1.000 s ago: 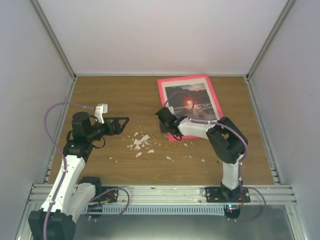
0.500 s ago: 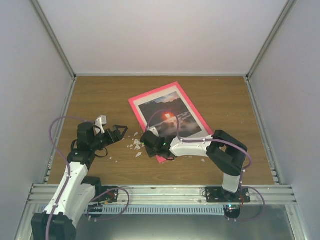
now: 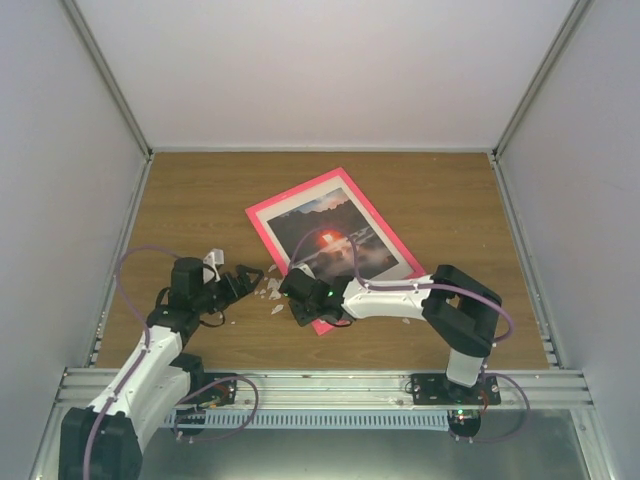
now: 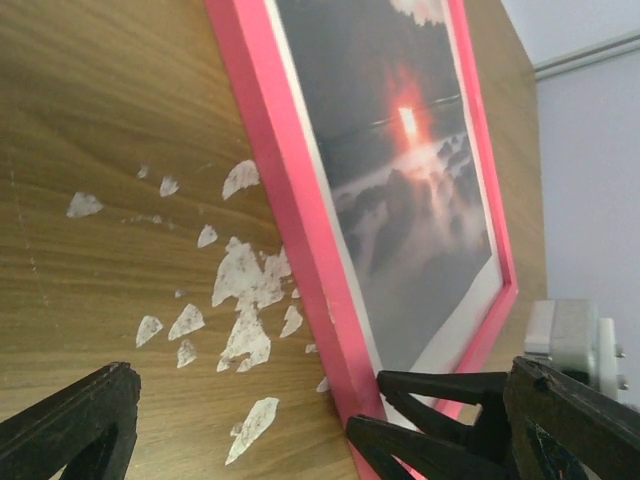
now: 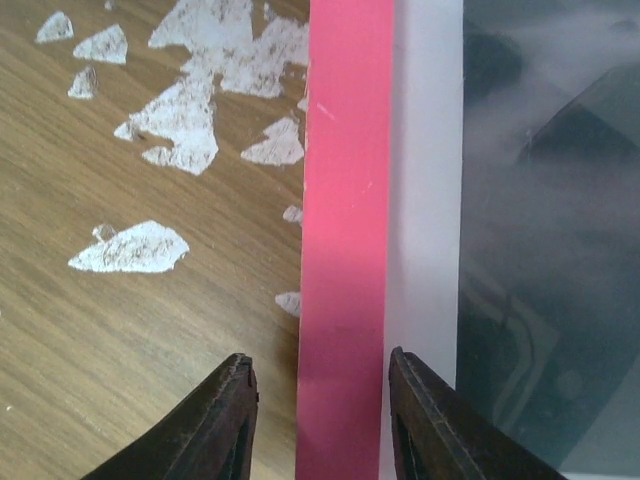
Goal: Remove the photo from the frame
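Observation:
The pink-red frame (image 3: 295, 190) lies flat and askew on the wooden table. The seascape photo (image 3: 330, 235) sits inside it behind a white mat (image 5: 425, 200). My right gripper (image 3: 298, 300) is at the frame's near-left corner. In the right wrist view its fingers (image 5: 225, 420) stand on either side of the pink rail (image 5: 345, 200), not gripping it. The left wrist view shows this gripper (image 4: 430, 415) at the rail (image 4: 290, 220), beside the photo (image 4: 400, 180). My left gripper (image 3: 248, 275) is open and empty, low over the table just left of the frame (image 4: 320, 430).
White flakes (image 3: 272, 290) are scattered on the wood between the two grippers, up against the frame's left rail; they also show in the left wrist view (image 4: 240, 290) and the right wrist view (image 5: 200, 110). White walls enclose the table on three sides.
The frame has slid from the back right towards the near left and turned, with my right gripper moving along at its corner. My left gripper has come nearer and lower, towards the frame.

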Action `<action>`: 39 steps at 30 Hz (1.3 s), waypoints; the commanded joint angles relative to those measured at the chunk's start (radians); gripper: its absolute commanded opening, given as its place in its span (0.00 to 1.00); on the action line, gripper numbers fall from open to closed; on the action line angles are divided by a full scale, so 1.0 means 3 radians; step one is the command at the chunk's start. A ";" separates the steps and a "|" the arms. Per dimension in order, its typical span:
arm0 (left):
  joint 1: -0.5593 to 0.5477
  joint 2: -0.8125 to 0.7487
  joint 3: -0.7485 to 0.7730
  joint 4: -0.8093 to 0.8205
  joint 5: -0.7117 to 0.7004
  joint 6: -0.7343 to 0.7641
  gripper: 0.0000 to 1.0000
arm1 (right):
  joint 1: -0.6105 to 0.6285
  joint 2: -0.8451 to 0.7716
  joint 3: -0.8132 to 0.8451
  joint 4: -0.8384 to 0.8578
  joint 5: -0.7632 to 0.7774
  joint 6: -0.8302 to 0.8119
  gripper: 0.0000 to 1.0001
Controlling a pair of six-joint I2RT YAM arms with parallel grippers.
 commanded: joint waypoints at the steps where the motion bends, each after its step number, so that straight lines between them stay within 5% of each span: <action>1: -0.0025 0.0045 -0.0091 0.0329 -0.0064 -0.0116 0.99 | 0.0016 0.0014 0.0131 -0.0182 -0.0114 -0.0047 0.39; 13: -0.0024 0.0165 -0.0270 0.0591 0.0048 -0.0194 0.99 | 0.0009 0.0281 0.0334 -0.0290 -0.0009 -0.0044 0.31; 23: -0.0052 0.0382 -0.0267 0.0937 0.0244 -0.0312 0.99 | -0.0009 0.0029 0.0402 -0.0325 0.0041 0.0001 0.09; 39: -0.0205 0.1088 -0.0164 0.1839 0.0497 -0.0682 0.93 | -0.0015 -0.0470 0.0245 0.0205 -0.0068 0.0226 0.04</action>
